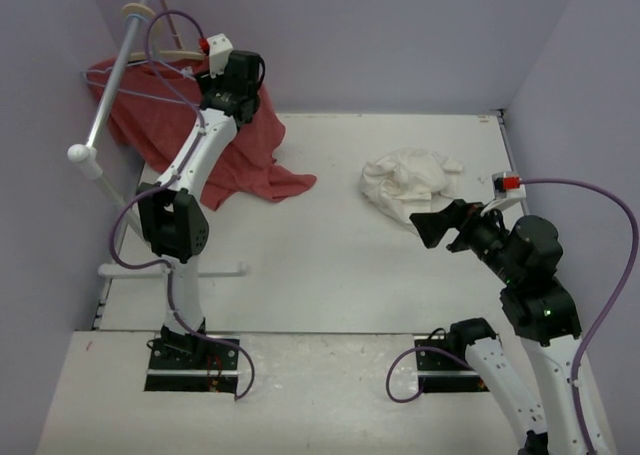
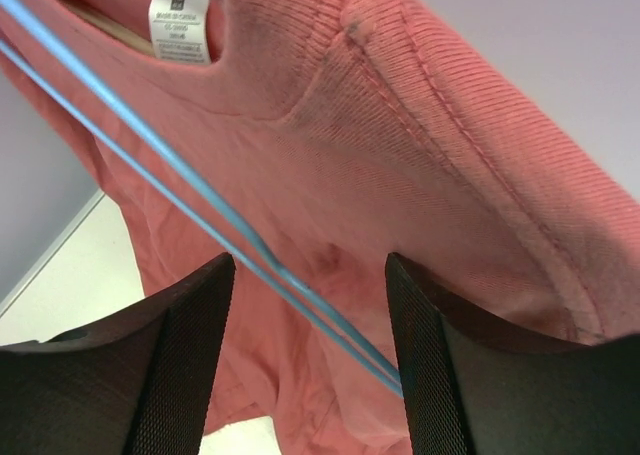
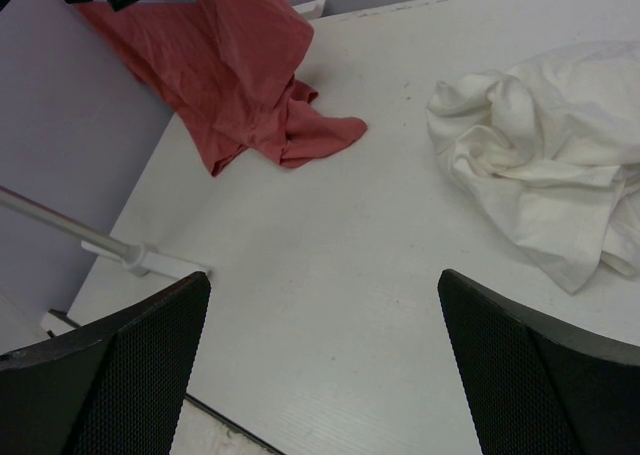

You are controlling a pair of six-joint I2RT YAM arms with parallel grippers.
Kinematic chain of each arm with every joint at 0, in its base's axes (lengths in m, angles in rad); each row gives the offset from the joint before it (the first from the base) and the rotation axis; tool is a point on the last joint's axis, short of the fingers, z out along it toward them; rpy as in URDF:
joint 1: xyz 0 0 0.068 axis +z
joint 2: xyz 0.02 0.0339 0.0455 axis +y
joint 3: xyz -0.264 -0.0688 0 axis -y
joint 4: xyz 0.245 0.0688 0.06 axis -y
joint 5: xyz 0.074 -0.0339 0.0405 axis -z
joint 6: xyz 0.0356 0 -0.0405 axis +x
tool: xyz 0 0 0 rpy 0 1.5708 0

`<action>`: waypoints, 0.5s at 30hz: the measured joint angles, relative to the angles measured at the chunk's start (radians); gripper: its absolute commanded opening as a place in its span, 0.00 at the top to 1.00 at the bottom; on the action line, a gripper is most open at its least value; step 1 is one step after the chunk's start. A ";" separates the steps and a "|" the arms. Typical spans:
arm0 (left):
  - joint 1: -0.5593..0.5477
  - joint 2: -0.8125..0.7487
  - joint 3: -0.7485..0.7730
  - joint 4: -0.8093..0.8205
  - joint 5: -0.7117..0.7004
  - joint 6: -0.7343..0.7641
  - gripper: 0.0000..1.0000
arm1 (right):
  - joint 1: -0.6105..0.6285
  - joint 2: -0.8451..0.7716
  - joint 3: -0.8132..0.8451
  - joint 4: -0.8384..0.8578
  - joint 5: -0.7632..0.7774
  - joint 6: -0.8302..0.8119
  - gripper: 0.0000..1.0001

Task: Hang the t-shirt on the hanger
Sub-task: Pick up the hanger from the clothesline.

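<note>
Both claws wide, nothing held.
Top: t-shirt crumpled on table, near right gripper. Left wrist: left gripper lines up on hanger wire; closing may pinch red shirt too. Right wrist: t-shirt ahead, untouched.

The salmon-red cloth t-shirt is a soft, matt knit, ribbed at the collar with raised stitched seams, and the thin light-blue wire hanger lying across it looks smooth and faintly glossy. In front of that shirt, the black fingers of the left gripper show a matt, fine-meshed face. Right of the red shirt, the crumpled cream-white cloth t-shirt is matt and deeply wrinkled on a dull, smooth white table.
</note>
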 measured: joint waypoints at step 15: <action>0.007 -0.007 -0.012 0.020 -0.011 -0.022 0.85 | 0.000 0.012 -0.015 0.020 -0.003 0.000 0.01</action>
